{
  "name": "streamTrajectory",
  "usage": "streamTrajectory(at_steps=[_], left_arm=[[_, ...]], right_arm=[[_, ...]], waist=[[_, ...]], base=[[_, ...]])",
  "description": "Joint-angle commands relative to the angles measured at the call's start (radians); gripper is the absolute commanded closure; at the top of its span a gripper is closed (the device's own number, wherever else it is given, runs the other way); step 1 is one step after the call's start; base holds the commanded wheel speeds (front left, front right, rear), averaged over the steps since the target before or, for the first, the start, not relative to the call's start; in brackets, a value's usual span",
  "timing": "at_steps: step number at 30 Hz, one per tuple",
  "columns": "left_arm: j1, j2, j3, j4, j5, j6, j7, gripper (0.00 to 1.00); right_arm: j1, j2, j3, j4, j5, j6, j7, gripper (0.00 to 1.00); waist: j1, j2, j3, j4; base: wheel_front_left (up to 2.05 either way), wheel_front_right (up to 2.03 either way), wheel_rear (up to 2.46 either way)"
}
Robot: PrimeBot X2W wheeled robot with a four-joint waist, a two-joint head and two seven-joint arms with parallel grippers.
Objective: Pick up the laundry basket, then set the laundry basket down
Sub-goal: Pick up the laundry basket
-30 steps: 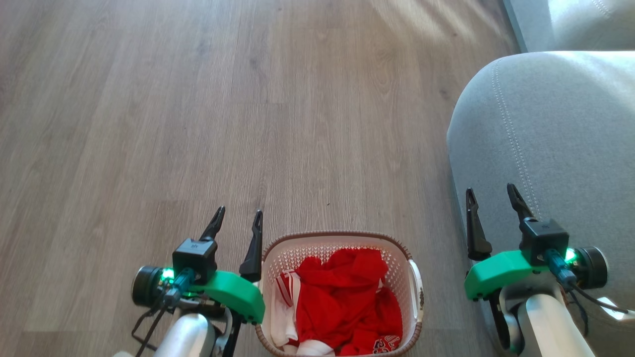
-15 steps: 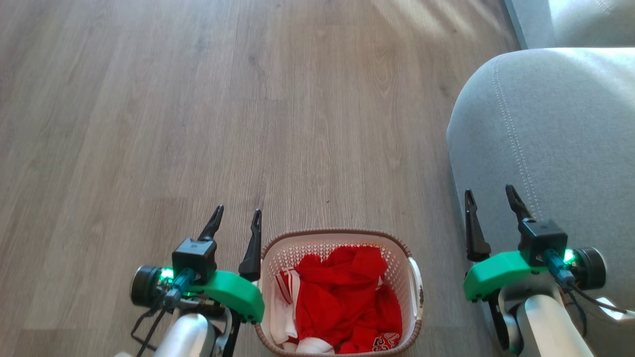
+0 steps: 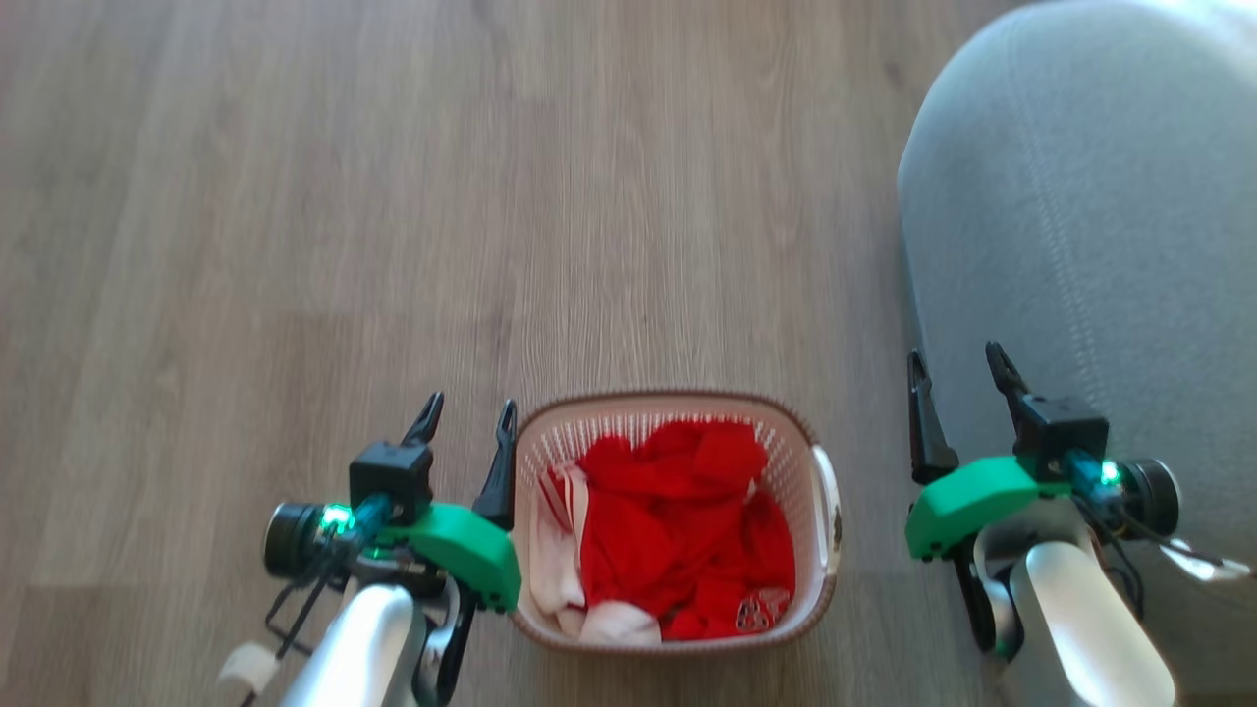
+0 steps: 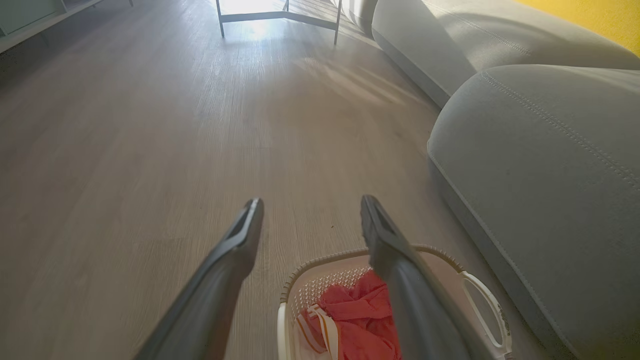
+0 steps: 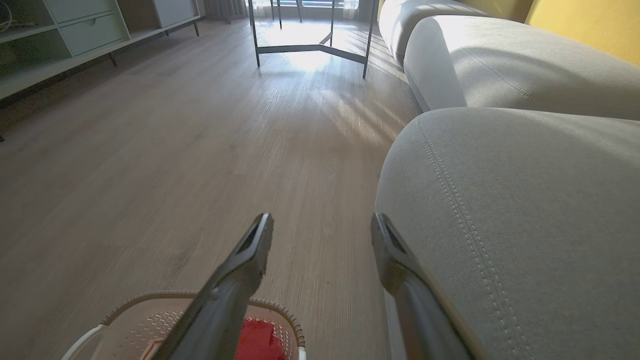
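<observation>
Plainly, the laundry basket stands on the wooden floor, close to the side of the floor where the grey sofa sits, with a strip of bare boards between its right wall and the sofa's base. It holds a heap of red clothes, and a white cloth lies along the inside of its left wall; the white handle on its right side sticks out toward the sofa. The left gripper hangs at the basket's far left corner, its jaws parted with nothing between them, and its inner finger lies just beside the brown rim (whether it touches the rim I cannot tell). The left wrist view looks along that left gripper to the basket's rim curving below the spread fingers. The right gripper is well apart from the basket, over the boards in front of the sofa, its jaws likewise spread and empty. In the right wrist view the right gripper points down the room, with the laundry basket low at the left and a metal-legged table far off in sunlight.
</observation>
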Motion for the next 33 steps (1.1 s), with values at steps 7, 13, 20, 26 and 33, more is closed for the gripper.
streamTrajectory(at_steps=[7,13,20,26,33], left_arm=[[-0.136,-0.002,-0.008,0.102,-0.022,-0.015,-0.005,0.00],[-0.217,-0.002,-0.005,0.147,-0.012,-0.009,-0.005,0.00],[-0.320,-0.002,-0.031,0.307,-0.037,-0.034,-0.005,0.00],[-0.411,-0.002,-0.076,0.454,-0.033,-0.041,-0.005,0.00],[-0.478,-0.002,-0.121,0.554,-0.085,-0.064,-0.005,0.00]], right_arm=[[-0.124,-0.009,0.021,0.148,0.011,0.006,-0.012,0.00],[-0.233,-0.009,0.056,0.298,0.060,0.006,-0.012,0.00],[-0.335,-0.009,0.113,0.435,0.121,0.006,-0.012,0.00],[-0.401,-0.009,0.145,0.535,0.130,0.006,-0.012,0.00],[-0.459,-0.009,0.181,0.630,0.156,0.006,-0.009,0.00]], waist=[[0.0000,0.0000,0.154,0.001],[0.0000,0.0000,0.259,-0.007],[0.0000,0.0000,0.375,-0.003],[0.0000,0.0000,0.448,0.000],[0.0000,0.0000,0.501,0.005]], base=[[0.00,0.00,0.00],[0.00,0.00,0.00],[0.00,0.00,0.00],[0.00,0.00,0.00],[0.00,0.00,0.00]])
